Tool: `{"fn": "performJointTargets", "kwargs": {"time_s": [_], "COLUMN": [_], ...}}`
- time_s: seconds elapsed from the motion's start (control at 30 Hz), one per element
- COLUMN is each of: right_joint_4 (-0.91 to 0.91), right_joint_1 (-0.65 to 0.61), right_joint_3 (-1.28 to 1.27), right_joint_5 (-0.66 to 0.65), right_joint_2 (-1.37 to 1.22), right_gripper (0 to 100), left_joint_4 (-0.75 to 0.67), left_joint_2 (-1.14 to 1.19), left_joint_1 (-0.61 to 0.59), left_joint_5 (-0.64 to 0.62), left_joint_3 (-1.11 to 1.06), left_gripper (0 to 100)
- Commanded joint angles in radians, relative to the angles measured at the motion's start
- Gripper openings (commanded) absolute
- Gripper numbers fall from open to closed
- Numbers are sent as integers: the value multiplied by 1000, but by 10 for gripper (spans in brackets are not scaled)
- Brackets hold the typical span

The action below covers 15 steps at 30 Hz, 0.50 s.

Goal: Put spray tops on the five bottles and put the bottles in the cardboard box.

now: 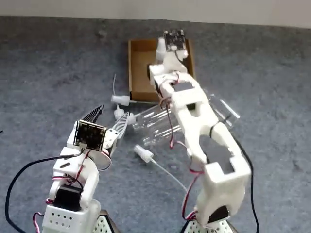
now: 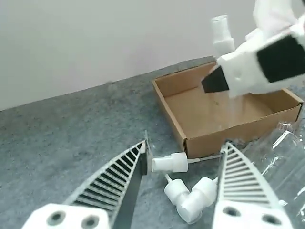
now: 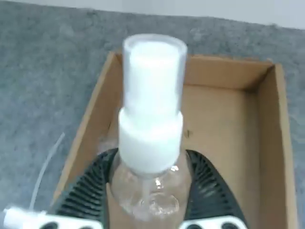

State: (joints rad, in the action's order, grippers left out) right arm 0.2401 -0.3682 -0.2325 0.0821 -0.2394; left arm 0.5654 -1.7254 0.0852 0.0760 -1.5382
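My right gripper (image 3: 151, 160) is shut on a clear bottle (image 3: 150, 198) fitted with a white spray top (image 3: 152, 95), held upright above the cardboard box (image 3: 224, 129). In the high view that arm stretches over the box (image 1: 140, 73). My left gripper (image 1: 115, 110) stands open just in front of the box, well above the carpet. Between its fingers (image 2: 119, 181) lie loose spray tops: one (image 2: 169, 163) with its tube against the box wall, two more (image 2: 190, 198) closer in. Bare clear bottles (image 1: 153, 124) lie partly under the right arm.
Another spray top (image 1: 143, 153) with a long tube lies on the grey carpet between the two arm bases. A further clear bottle (image 1: 222, 109) lies to the right of the right arm. The left and front carpet areas are open.
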Motion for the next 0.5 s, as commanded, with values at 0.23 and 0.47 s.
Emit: {"fn": "performJointTargets", "kwargs": {"time_s": [0.23,0.47], "right_joint_4": [-36,62], "right_joint_1": [-22,-24], "right_joint_3": [-294,-294], "right_joint_5": [2,2], "right_joint_2": [245,334], "right_gripper": [3,3], "left_joint_4": [-23,-23], "left_joint_2": [2,2], "left_joint_1": [-16,-16], "left_joint_5": [8,8], "left_joint_3": [4,4], "left_gripper": [188,188]}}
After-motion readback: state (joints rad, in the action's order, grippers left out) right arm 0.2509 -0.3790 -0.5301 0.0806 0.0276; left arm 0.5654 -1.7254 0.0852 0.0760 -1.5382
